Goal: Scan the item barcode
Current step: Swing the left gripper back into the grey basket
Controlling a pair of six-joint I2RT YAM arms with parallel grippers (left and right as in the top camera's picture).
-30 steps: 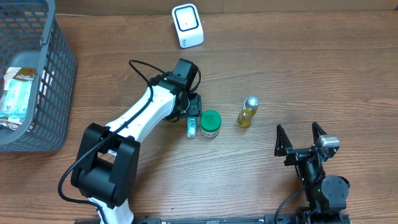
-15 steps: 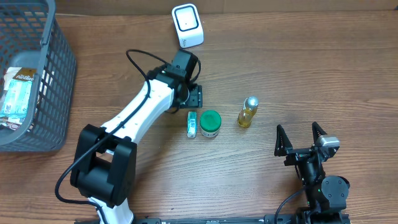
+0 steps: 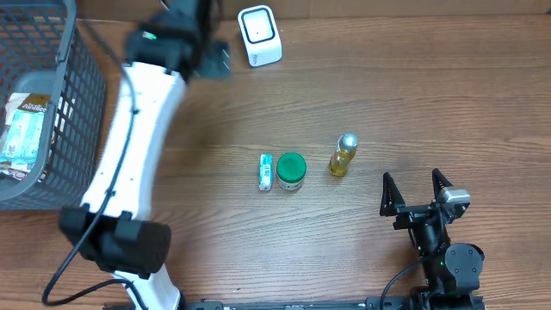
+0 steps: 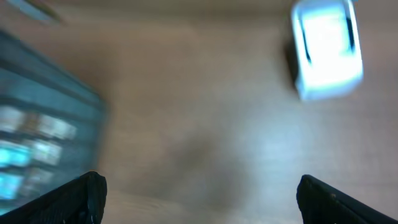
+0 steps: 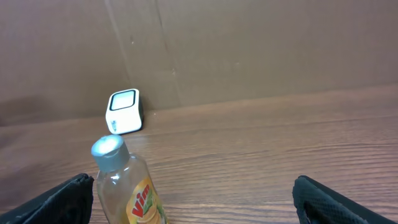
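Presently I am hovering my empty, wide-open left gripper far-side, white boxy scanner just right, grey mesh basket of packets left.

On your bench you have one white scanner, one grey basket, one yellow bottle, one green-lidded jar and one small blue-and-white packet.

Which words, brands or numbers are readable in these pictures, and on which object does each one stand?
"Vim": yellow label of the clear bottle, right wrist view.
Packet in the basket: print too small to read.
Small white and blue tube: print too small to read.
Left wrist view: blurred, nothing readable.
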